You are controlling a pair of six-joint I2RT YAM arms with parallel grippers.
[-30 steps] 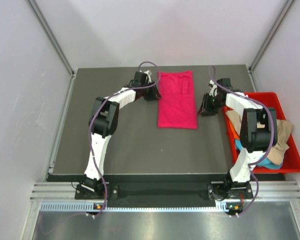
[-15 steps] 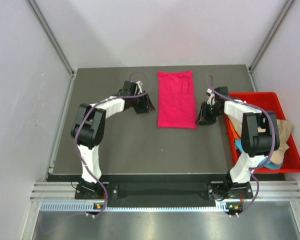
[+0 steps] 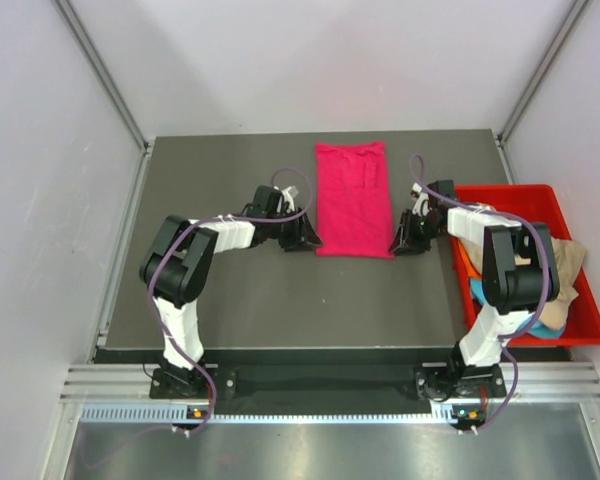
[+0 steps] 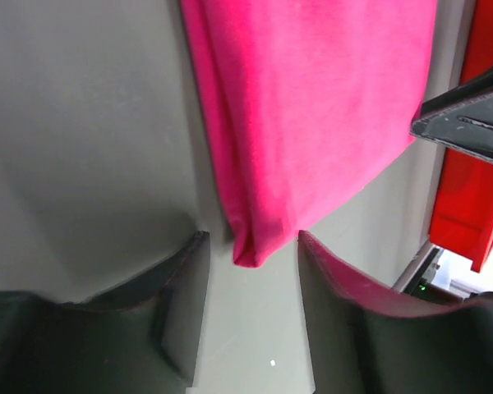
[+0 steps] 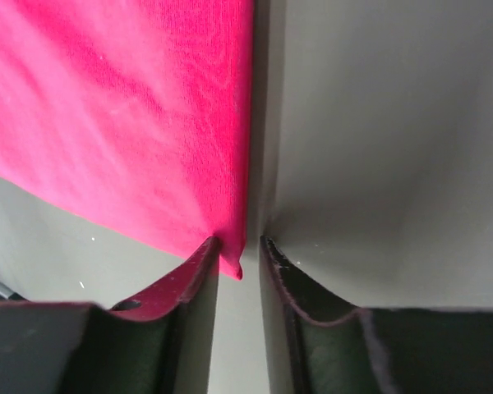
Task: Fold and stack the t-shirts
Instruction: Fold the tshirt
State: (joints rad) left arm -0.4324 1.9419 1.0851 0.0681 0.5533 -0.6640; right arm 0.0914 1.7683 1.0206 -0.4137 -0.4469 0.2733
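The magenta-pink t-shirt (image 3: 352, 200) lies flat on the dark table, folded into a long strip. My left gripper (image 3: 305, 238) is open at the strip's near-left corner. In the left wrist view that corner of the shirt (image 4: 312, 107) points into the gap of the left gripper (image 4: 251, 242). My right gripper (image 3: 402, 243) is open at the near-right corner. In the right wrist view the shirt (image 5: 123, 107) has its corner tip between the fingers of the right gripper (image 5: 238, 246), beside the left finger. Tan (image 3: 560, 265) and turquoise (image 3: 477, 290) shirts lie in the bin.
A rigid red plastic bin (image 3: 580, 330) stands at the table's right edge, right behind the right arm; it also shows in the left wrist view (image 4: 468, 205). Grey walls enclose the table on three sides.
My left gripper has moved down along the shirt's left edge, from about its middle to its near-left corner. My right gripper has shifted slightly nearer, to the near-right corner. The shirt has not moved.
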